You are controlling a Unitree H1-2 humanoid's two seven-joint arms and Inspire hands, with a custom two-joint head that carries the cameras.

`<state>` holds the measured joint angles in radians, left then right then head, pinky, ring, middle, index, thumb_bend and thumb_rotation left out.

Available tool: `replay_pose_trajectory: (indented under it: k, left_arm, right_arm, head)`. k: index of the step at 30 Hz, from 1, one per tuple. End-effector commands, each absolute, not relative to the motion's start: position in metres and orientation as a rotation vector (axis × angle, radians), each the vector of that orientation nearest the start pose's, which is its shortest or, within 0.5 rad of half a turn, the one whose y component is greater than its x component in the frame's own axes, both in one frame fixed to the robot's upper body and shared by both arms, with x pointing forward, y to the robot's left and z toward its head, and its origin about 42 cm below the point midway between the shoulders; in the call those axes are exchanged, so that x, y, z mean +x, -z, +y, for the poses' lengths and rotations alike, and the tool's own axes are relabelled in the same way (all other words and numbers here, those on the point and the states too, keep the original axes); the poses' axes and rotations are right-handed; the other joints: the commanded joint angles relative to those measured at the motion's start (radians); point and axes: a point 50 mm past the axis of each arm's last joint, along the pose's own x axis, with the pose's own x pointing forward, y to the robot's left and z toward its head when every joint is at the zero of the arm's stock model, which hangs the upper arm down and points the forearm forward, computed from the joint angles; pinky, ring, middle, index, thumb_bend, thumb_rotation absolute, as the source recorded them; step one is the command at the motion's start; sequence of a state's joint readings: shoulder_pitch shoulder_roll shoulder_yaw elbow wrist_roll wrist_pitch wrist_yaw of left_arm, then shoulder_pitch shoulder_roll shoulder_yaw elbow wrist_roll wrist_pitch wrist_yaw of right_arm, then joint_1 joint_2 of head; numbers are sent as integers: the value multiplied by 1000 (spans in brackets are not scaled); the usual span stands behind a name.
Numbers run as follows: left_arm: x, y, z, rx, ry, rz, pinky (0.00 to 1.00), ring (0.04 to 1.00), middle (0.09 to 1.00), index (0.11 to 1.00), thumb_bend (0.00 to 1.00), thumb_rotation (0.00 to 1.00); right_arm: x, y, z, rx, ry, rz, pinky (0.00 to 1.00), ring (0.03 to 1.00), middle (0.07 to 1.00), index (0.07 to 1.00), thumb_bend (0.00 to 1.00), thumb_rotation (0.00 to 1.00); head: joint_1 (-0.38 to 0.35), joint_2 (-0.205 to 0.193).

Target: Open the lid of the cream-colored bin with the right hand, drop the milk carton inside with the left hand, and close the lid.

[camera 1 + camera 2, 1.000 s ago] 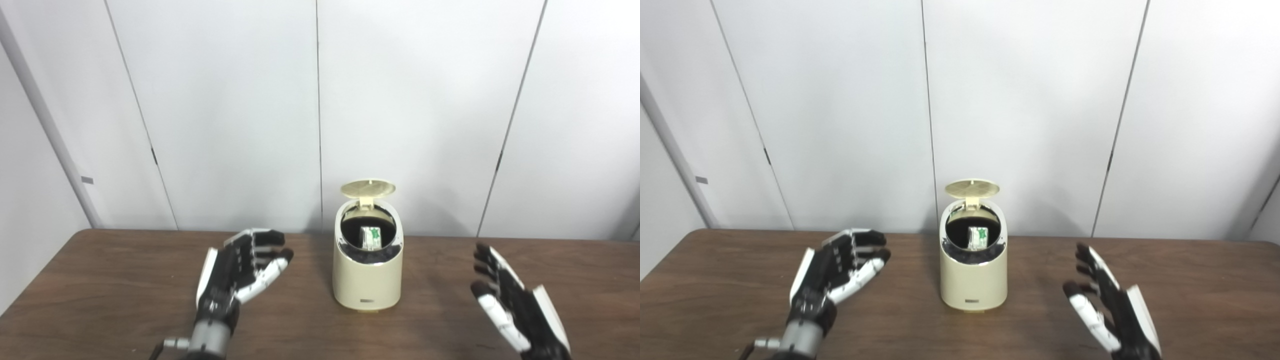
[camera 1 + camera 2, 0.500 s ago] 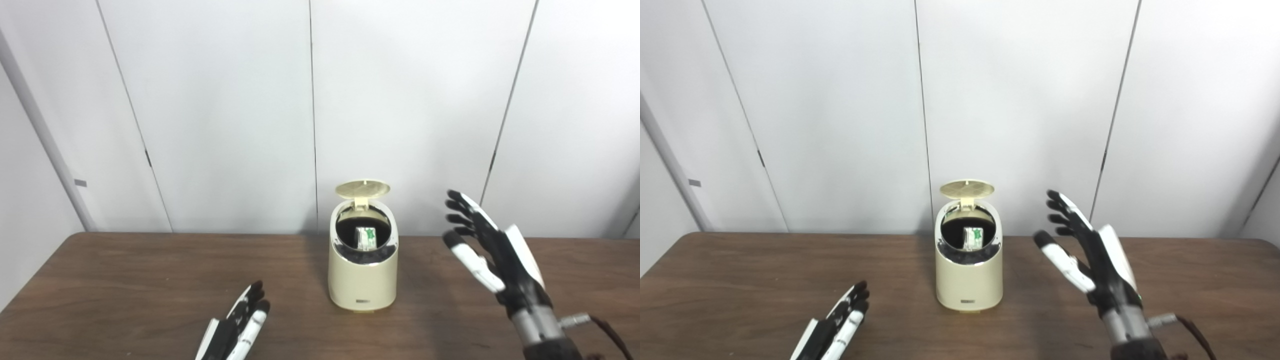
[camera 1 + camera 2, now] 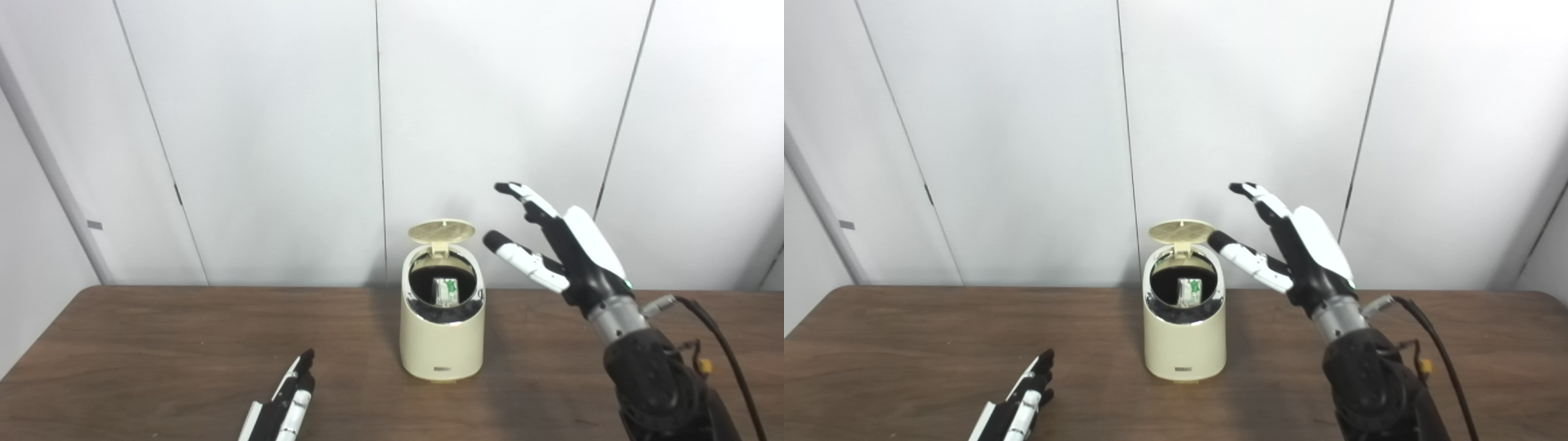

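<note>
Carton: milk carton sits upright inside the bin's dark opening, at the centre of the frame, so the drop looks done.
Bin: cream bin stands on the brown table, centre of the frame, against the white wall panels.
Lid: lid stands tipped up at the back of the opening, hinged at the rear.
Right hand: right hand is raised in the right half of the frame, above and beside the bin, fingers spread, holding nothing, not touching the lid.
Left hand: left hand lies low at the bottom edge, left of centre, fingers straight, empty.
Step in hand: closing the lid, as it appears.
Doing it well: the fingertips should probably come over the lid's top edge from behind and press it forward and down, gently, so the light bin does not slide or tip.
</note>
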<state>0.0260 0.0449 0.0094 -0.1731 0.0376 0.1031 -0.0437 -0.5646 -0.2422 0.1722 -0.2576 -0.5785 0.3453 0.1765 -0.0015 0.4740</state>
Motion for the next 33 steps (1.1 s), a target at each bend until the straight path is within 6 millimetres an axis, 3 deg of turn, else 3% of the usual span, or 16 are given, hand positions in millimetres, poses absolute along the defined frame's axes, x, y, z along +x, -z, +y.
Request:
replay_pose_trajectory:
  k: [1, 6, 13, 21, 27, 33]
  left_arm:
    - [270, -122, 228, 97, 16, -11, 1000, 989, 982, 1000, 541, 900]
    - [268, -125, 229, 56, 8, -11, 1000, 992, 987, 1000, 528, 895]
    - [270, -128, 229, 17, 14, -22, 1000, 978, 993, 1000, 514, 939]
    - [272, -130, 227, 16, 23, -27, 1000, 974, 986, 1000, 537, 936]
    - [274, -132, 226, -14, 21, -15, 1000, 986, 993, 1000, 545, 926]
    - [274, -131, 227, -15, 14, -6, 1000, 982, 991, 1000, 574, 923]
  right_arm:
    - [399, -350, -183, -854, -74, -534, 844, 947, 943, 887, 520, 933]
    - [410, -352, -172, -899, -112, -535, 811, 928, 944, 860, 523, 909]
    - [422, -348, -163, -952, -149, -550, 894, 978, 954, 828, 551, 923]
    - [421, -346, -164, -995, -174, -530, 928, 1000, 973, 809, 589, 953]
    - [416, -342, -168, -994, -182, -518, 902, 1000, 974, 801, 576, 949]
    - [410, -339, -175, -1029, -185, -502, 945, 1000, 971, 797, 558, 941]
  head:
    - [-5, 3]
    - [-28, 17]
    - [-38, 40]
    - [-38, 59]
    - [-36, 75]
    - [-33, 82]
